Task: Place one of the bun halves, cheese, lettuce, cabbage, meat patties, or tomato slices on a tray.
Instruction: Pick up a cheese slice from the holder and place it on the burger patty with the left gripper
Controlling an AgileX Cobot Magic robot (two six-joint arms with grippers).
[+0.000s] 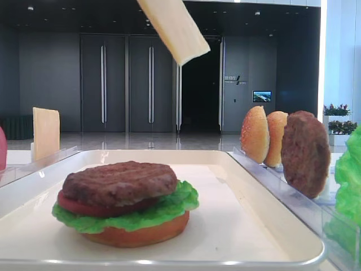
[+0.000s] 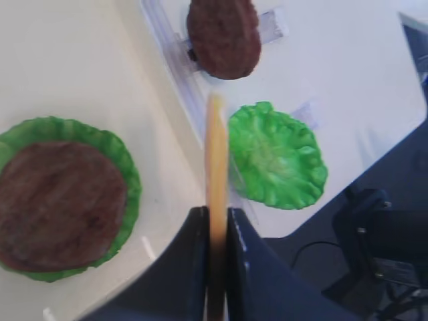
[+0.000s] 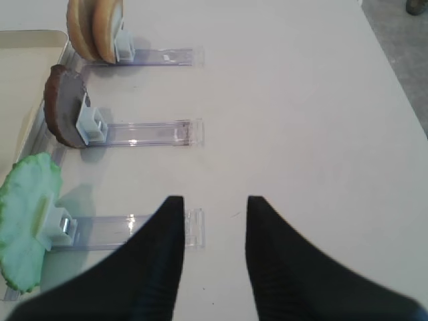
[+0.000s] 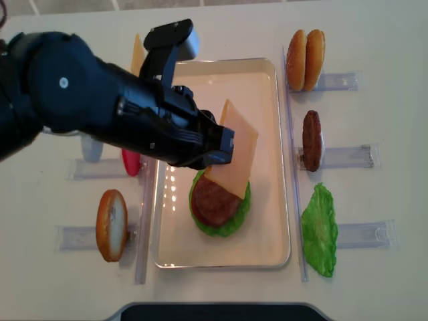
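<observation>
Pale surface [image 4: 374, 281] fills the overhead view; narrow clear plastic holders [image 4: 348, 156] lie on it in columns at left and right. Low exterior view: dark wall with tall doors [image 1: 127, 84] across the background, a small lit screen [image 1: 262, 96] at right, potted flowers [image 1: 337, 110] at far right.

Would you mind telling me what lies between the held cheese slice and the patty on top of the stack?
Nothing: in the low exterior view the cheese hangs above the patty, with only open air between.
</observation>
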